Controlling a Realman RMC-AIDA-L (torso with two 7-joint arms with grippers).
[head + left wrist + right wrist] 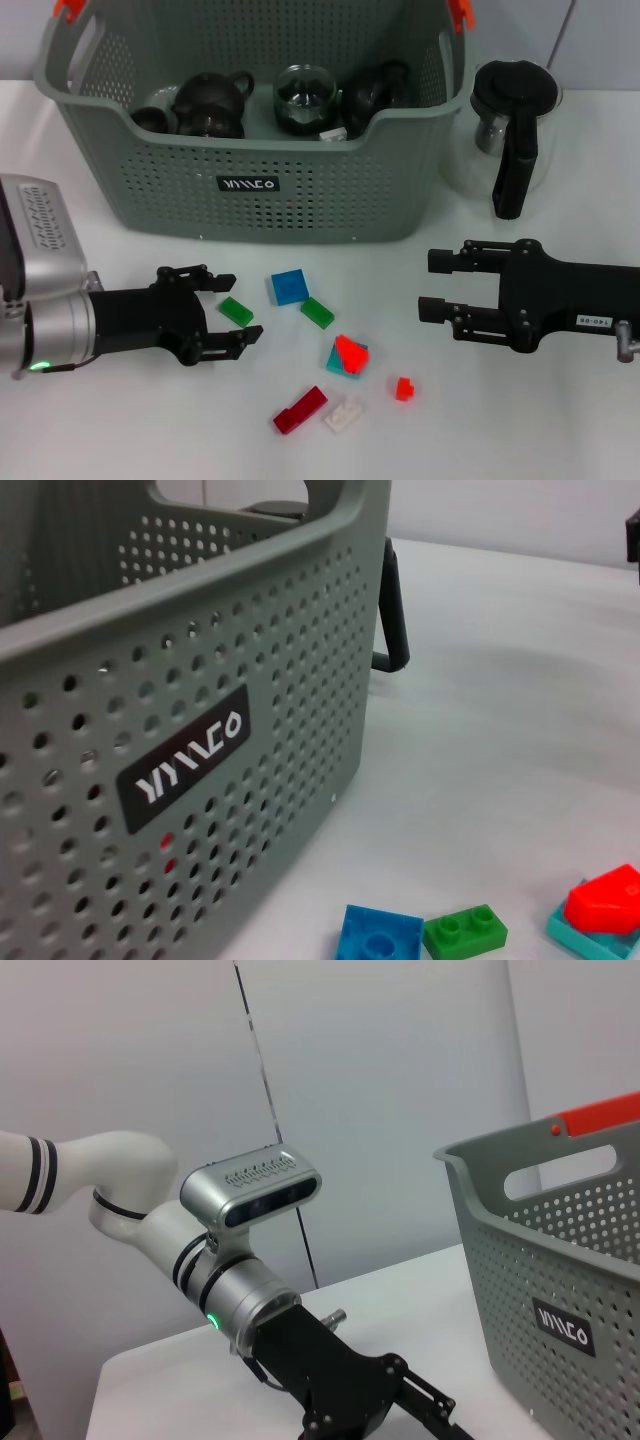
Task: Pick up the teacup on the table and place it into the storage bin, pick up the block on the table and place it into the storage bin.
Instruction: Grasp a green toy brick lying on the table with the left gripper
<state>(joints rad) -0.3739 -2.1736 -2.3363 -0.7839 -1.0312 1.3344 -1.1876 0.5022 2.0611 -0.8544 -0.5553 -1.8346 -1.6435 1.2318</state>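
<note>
Left gripper fingers apart around a green block, maybe touching; right gripper hovers open; teaware inside storage bin.

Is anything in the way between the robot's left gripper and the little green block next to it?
No. The left gripper is open, and the green block lies on the table right between its fingertips, with nothing between them. The storage bin stands just behind, open at the top.

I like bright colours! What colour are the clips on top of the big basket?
Orange. The handle clips on the storage bin show best in the head view.
</note>
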